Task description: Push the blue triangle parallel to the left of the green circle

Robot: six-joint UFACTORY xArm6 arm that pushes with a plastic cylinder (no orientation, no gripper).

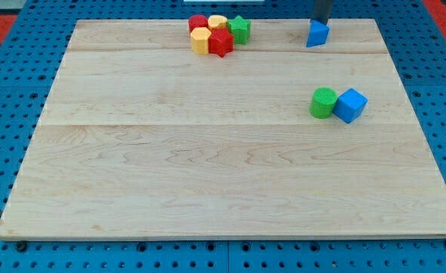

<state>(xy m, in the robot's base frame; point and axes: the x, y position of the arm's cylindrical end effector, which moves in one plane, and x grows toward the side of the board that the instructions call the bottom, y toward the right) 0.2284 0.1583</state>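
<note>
The blue triangle [317,34] sits near the view's top edge of the wooden board, right of centre. My tip [321,22] is right behind it, at its top side, touching or nearly touching it. The green circle [323,102] lies lower down at the right of the board, with a blue cube [350,105] touching its right side. The blue triangle is well above the green circle in the view, roughly in line with it.
A cluster sits at the view's top centre: a red circle [198,23], a yellow circle [218,22], a green star [240,29], a yellow hexagon [200,41] and a red star [221,43]. The board's top edge [284,20] lies just behind my tip.
</note>
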